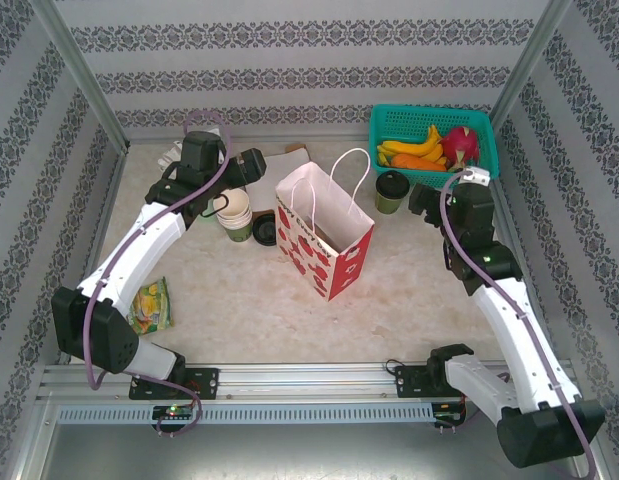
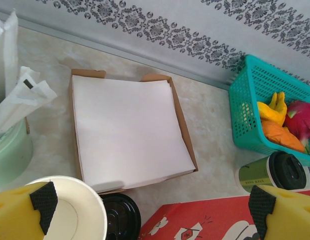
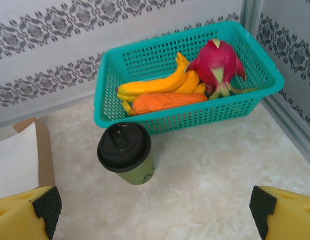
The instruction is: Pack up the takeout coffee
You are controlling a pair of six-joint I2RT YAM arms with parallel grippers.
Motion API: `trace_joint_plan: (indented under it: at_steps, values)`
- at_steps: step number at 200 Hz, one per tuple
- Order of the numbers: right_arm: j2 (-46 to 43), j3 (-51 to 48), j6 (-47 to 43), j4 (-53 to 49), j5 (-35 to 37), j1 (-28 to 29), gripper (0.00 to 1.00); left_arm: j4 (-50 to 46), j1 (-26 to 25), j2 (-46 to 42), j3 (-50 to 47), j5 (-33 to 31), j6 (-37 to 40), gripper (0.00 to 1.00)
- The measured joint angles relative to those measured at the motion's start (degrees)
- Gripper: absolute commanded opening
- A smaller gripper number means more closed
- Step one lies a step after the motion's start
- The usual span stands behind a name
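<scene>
The takeout coffee point(image 1: 392, 190) is a green cup with a black lid, standing upright on the table in front of the teal basket. My right gripper point(image 1: 421, 198) hovers just right of it, open. In the right wrist view the coffee point(image 3: 125, 152) stands ahead of the gripper point(image 3: 155, 212), nearer its left finger, with nothing between the pads. A red and white paper bag point(image 1: 334, 255) stands open at mid-table. My left gripper point(image 1: 251, 168) is open behind the bag's left side. In the left wrist view the bag's red side is at the bottom right, and the coffee point(image 2: 275, 172) shows at the right.
A teal basket point(image 1: 381, 125) of fruit sits at the back right. Stacked lidless cups point(image 1: 235, 213) and a loose black lid point(image 1: 266, 232) stand left of the bag. A box of white napkins point(image 2: 127, 130), a pale green cup of sticks point(image 2: 9, 150) and a snack packet point(image 1: 149, 305) lie around.
</scene>
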Motion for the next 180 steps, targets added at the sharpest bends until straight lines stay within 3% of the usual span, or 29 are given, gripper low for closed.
trace_joint_plan:
  at_steps: [59, 105, 180]
  values:
    - [14.14, 0.87, 3.28, 1.42, -9.27, -7.06, 0.98, 0.28, 0.00, -0.11, -0.24, -0.81, -0.07, 1.00]
    - [26.08, 7.72, 2.27, 1.03, -16.41, -7.43, 0.98, 0.24, 0.00, -0.11, -0.24, -2.23, -0.72, 1.00]
    - [43.67, 20.50, -6.82, -1.16, -25.83, -7.43, 0.98, -0.31, 0.00, -0.11, -0.09, -3.72, -1.60, 1.00]
